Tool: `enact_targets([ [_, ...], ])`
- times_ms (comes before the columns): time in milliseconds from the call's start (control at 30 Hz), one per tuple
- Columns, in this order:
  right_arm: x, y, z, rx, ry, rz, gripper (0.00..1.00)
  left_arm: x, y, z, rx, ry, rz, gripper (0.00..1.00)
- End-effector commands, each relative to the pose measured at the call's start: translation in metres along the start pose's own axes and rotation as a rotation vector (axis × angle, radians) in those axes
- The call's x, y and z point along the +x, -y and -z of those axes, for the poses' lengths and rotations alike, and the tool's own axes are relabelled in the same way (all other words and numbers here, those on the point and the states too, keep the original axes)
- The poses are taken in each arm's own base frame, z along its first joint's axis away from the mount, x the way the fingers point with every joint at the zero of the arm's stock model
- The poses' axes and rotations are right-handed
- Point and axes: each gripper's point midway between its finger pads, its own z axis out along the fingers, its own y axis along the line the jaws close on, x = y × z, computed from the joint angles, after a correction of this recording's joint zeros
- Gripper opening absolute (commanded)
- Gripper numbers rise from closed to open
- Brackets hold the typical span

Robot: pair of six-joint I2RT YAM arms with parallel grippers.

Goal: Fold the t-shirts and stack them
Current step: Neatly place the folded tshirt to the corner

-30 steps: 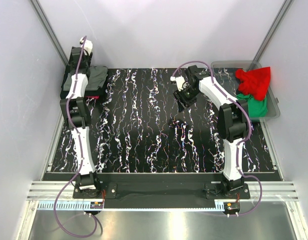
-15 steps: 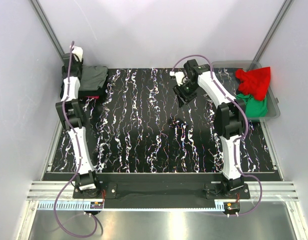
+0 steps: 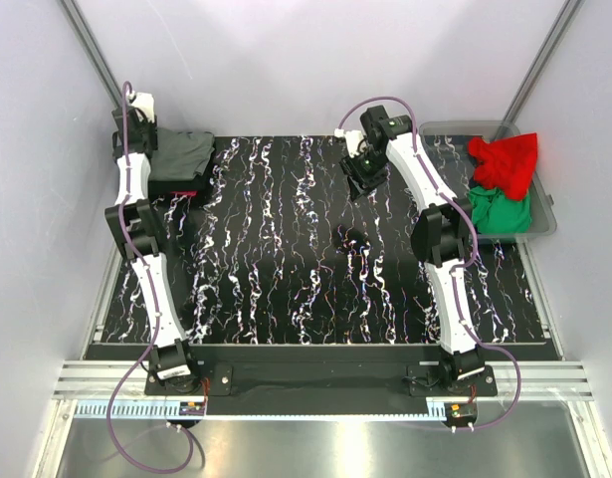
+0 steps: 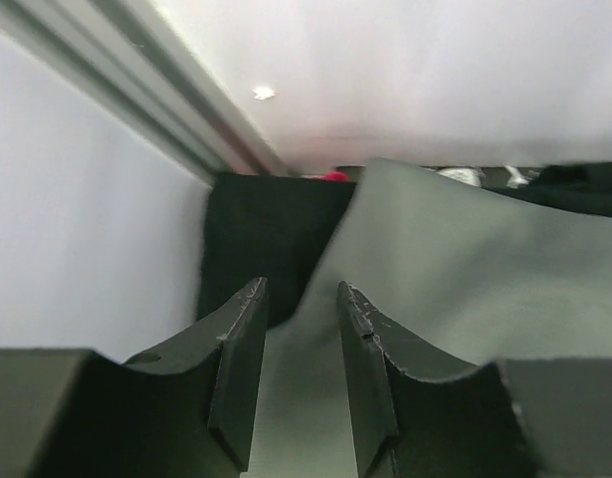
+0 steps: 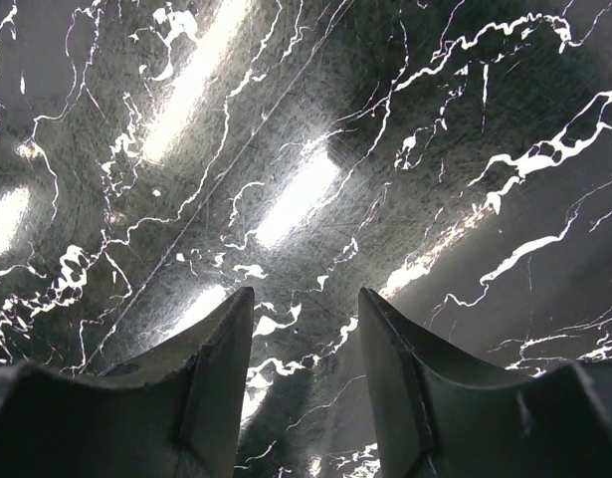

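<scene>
Grey t-shirt (image 3: 183,152) folded, red t-shirt (image 3: 506,161) in bin (image 3: 455,128)

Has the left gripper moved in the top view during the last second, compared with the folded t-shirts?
Yes. The left gripper has moved lower, still over the left edge of the folded dark grey t-shirt.

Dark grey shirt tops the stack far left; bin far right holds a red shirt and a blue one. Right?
No: top external shows a green shirt with the red shirt in the bin, not a blue one. Rest stands.
</scene>
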Motion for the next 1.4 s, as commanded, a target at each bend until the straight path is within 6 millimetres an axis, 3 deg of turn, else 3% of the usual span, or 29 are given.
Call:
enact_targets([
  [0,0.008,-0.011,0.013,-0.004,-0.041,-0.013,0.53,-0.021,0.008,0.004,0.071,0.060,0.046,0.40],
  [167,0.004,-0.014,0.017,-0.012,-0.023,-0.004,0.53,-0.016,0.004,0.008,0.080,0.046,0.083,0.40],
  [300,-0.009,-0.017,0.025,-0.025,0.027,0.002,0.53,-0.028,-0.016,0.011,0.030,0.088,0.127,0.44],
  [367,-0.011,-0.021,0.027,-0.039,0.038,0.003,0.53,-0.025,-0.017,0.011,0.033,0.090,0.164,0.45],
  [567,-0.016,-0.031,0.031,-0.087,0.065,-0.005,0.53,-0.024,-0.019,0.013,0.058,0.121,0.250,0.39],
  [667,-0.023,-0.031,0.031,-0.092,0.086,-0.009,0.53,-0.027,-0.021,0.014,0.042,0.126,0.257,0.28],
  [700,-0.025,-0.032,0.030,-0.096,0.092,-0.008,0.53,-0.031,-0.020,0.016,0.036,0.134,0.264,0.20],
  [733,-0.025,-0.031,0.028,-0.100,0.091,-0.012,0.53,-0.034,-0.020,0.017,0.029,0.138,0.269,0.05],
  [767,-0.024,-0.033,0.025,-0.112,0.086,-0.017,0.53,-0.038,-0.022,0.018,0.013,0.143,0.279,0.00],
  [1100,-0.026,-0.032,0.018,-0.126,0.086,-0.027,0.53,-0.091,-0.019,0.036,0.038,0.253,0.281,0.00],
  [1367,-0.029,-0.029,0.025,-0.096,0.101,-0.009,0.53,-0.079,-0.038,0.039,-0.055,0.204,0.232,0.00],
])
